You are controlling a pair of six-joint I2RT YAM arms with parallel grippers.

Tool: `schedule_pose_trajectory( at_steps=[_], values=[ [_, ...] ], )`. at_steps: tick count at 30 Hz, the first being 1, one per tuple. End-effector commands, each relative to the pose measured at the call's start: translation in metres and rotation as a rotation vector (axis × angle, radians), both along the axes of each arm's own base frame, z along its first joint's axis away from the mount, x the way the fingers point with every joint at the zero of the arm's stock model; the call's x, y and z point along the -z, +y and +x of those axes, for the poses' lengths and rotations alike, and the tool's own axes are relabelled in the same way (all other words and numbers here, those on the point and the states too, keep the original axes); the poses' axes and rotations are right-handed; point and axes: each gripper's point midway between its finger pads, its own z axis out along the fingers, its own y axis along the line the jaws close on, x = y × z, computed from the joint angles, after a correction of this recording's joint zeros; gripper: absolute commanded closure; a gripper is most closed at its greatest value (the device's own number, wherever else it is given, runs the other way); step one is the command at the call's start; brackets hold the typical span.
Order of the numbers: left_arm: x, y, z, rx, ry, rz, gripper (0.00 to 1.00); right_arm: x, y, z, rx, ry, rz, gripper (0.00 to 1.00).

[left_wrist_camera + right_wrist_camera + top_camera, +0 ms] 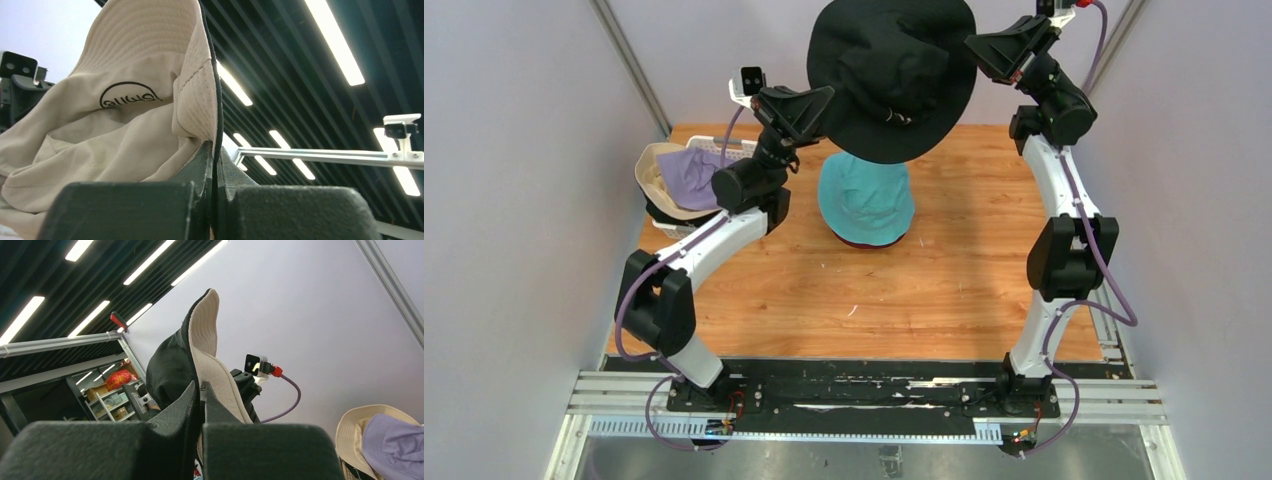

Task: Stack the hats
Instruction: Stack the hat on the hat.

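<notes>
A black hat point(889, 75) with a beige lining is held up high between both arms, crown towards the camera. My left gripper point(829, 100) is shut on its left brim and my right gripper point(969, 45) is shut on its right brim. The left wrist view shows the brim edge pinched between the left gripper's point(216, 150) jaws, with the beige lining point(115, 115) spread to the left. In the right wrist view the right gripper point(201, 387) clamps the brim point(202, 335). Below the raised hat, a teal hat point(865, 200) sits on a maroon hat point(864, 243).
At the back left a white lattice basket point(729, 148) holds a beige hat point(652, 165) and a lavender hat point(689, 175); both also show in the right wrist view, beige hat point(350, 432) and lavender hat point(395, 445). The wooden tabletop point(874, 300) lies in front of the stack.
</notes>
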Motion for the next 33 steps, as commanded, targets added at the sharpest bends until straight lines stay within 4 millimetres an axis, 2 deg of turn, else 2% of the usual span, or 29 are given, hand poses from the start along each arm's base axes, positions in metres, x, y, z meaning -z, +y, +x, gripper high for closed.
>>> schedule_pose_trajectory(
  at_steps=[1,6,13,18,25,33],
  values=[
    [-0.023,0.016,-0.032,0.076,-0.081,-0.097,1.0,-0.005,-0.003,-0.013,-0.114,0.104,-0.006,0.99],
    [-0.035,0.006,-0.04,0.138,-0.095,-0.136,1.0,-0.004,0.005,-0.017,-0.114,0.123,-0.061,0.99],
    [-0.07,-0.001,-0.07,0.255,-0.169,-0.221,1.0,-0.012,0.009,-0.023,-0.088,0.12,-0.098,0.99],
    [-0.083,0.004,-0.089,0.279,-0.198,-0.259,1.0,-0.02,0.009,-0.03,-0.078,0.11,-0.099,0.99],
    [-0.103,0.02,-0.117,0.257,-0.259,-0.325,1.0,-0.019,0.013,-0.046,-0.072,0.102,-0.119,1.0],
    [-0.125,0.023,-0.13,0.32,-0.3,-0.425,1.0,-0.022,0.022,-0.057,-0.081,0.116,-0.156,0.99]
  ],
)
